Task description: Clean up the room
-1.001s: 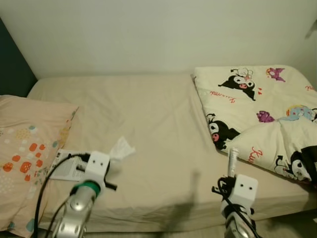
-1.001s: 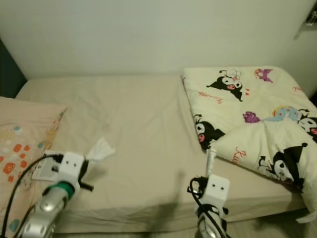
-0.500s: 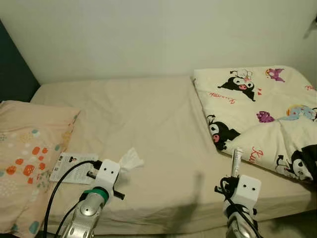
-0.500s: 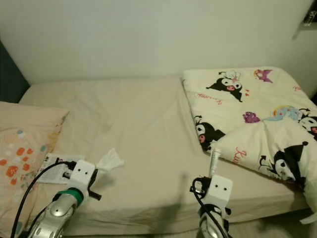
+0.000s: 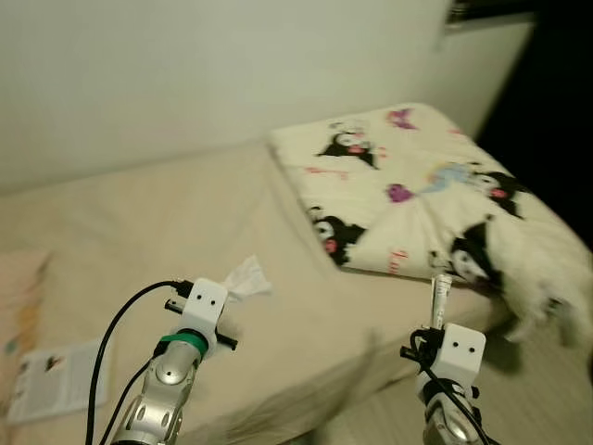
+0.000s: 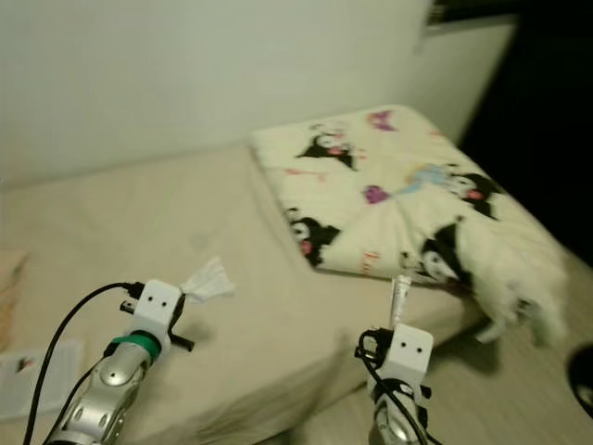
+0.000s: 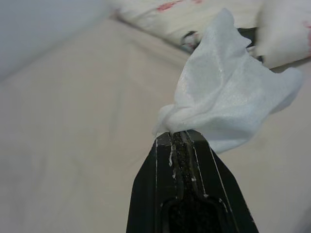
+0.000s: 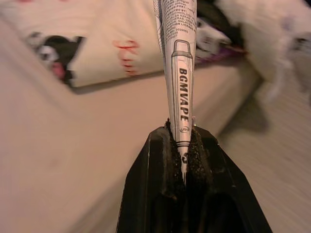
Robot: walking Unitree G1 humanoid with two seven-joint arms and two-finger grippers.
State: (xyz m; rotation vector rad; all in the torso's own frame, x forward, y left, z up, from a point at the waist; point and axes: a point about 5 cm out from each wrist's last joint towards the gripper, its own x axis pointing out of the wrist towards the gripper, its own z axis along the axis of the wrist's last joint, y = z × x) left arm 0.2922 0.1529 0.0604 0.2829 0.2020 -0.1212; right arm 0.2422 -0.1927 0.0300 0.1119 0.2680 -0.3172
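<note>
Crumpled tissue (image 7: 228, 92), centre frame above the bed (image 5: 120, 232), sits pinched in the left hand (image 7: 179, 138); right hand (image 8: 183, 141) clamps a printed wrapper (image 8: 179, 58), both likely rubbish for binning.

Dim indoor light, motion blur

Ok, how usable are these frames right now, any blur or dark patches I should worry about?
Left eye view: motion smear, worst at the quilt's right edge and the floor; the far right is dark. Right eye view: the same softness. Left wrist view: the white tissue in the left gripper is sharp, the bed behind is soft. Right wrist view: the printed packet in the right gripper is readable, the background is streaked.
</note>
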